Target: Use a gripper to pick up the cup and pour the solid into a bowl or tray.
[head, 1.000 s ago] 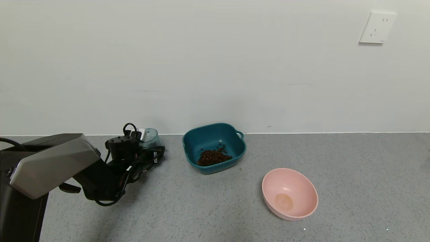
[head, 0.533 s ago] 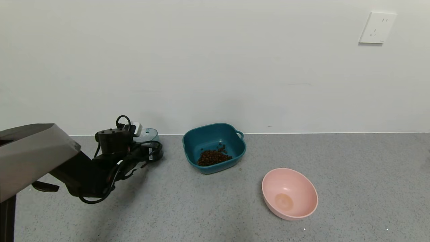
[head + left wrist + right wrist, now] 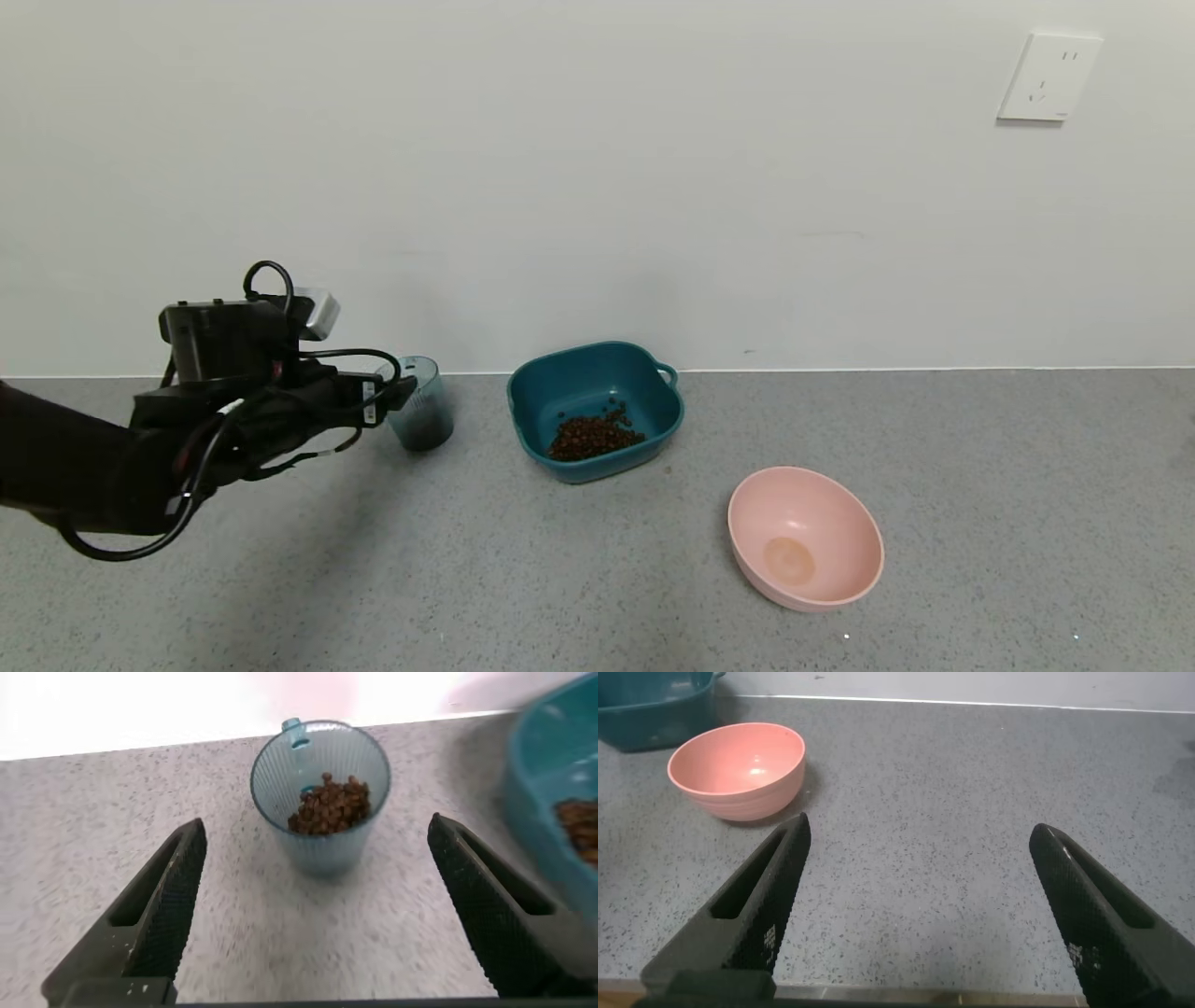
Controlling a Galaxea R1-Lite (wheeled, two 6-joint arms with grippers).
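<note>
The right claw (image 3: 915, 905) hangs well above the speckled grey table (image 3: 980, 485), its 2 fingers spread wide, near the round pink plastic bowl (image 3: 805, 539). The left claw (image 3: 318, 905) is also wide apart, short of the upright translucent grey-blue ribbed plastic cup (image 3: 320, 793) holding small dark brown pellets (image 3: 332, 805). Just beyond sits the square dark teal plastic basin (image 3: 597, 369), more pellets inside.

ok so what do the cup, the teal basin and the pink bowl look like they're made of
Cup: likely thin translucent plastic, grey-blue; fine vertical ribs, and the brown pellets inside show through the wall.
Teal basin: probably moulded plastic; opaque, smooth with a soft sheen, rounded corners, loop handle moulded in.
Pink bowl: smooth, opaque, faint highlights; plastic or melamine, can't tell which.
</note>
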